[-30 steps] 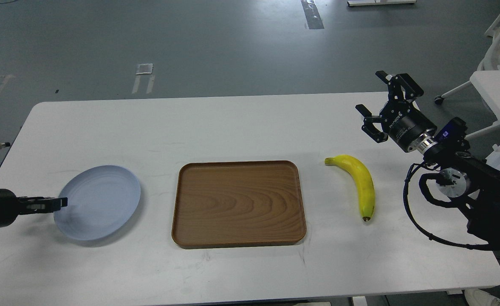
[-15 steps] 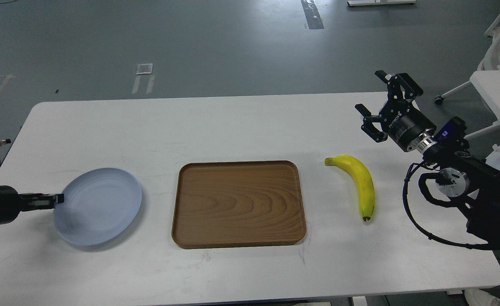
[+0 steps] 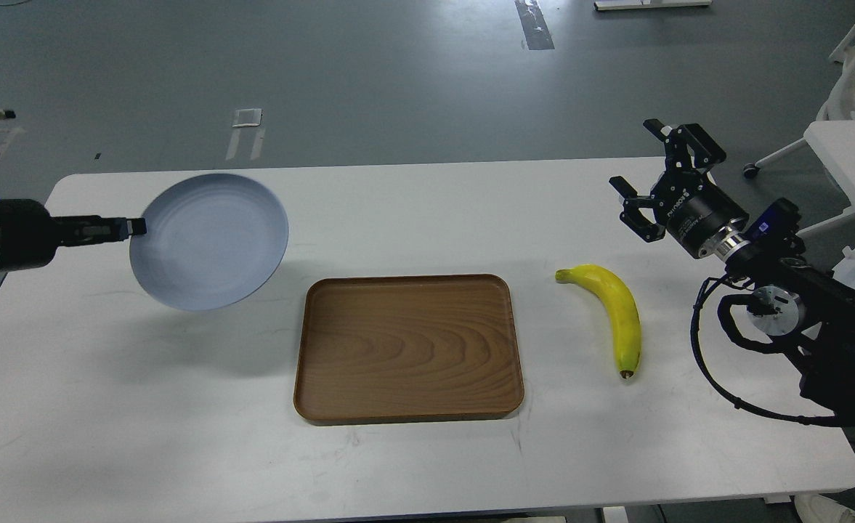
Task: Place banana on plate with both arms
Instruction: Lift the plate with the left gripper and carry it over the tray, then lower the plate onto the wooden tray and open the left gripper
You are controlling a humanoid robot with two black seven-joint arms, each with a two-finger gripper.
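The pale blue-grey plate (image 3: 209, 241) hangs in the air above the table's left part, tilted, with its shadow on the table below. My left gripper (image 3: 136, 226) is shut on the plate's left rim and holds it up. The yellow banana (image 3: 614, 309) lies on the table right of the tray, stem to the far left, dark tip toward me. My right gripper (image 3: 643, 158) is open and empty, raised above the table beyond and right of the banana, apart from it.
A rectangular brown wooden tray (image 3: 408, 346) lies in the middle of the white table (image 3: 427, 457). A second white table (image 3: 848, 167) stands at the far right. My right arm's black cables (image 3: 718, 363) hang near the table's right edge.
My left gripper has lifted the plate off the table and carried it up and to the right, toward the far side. The right arm, banana and tray have hardly moved.
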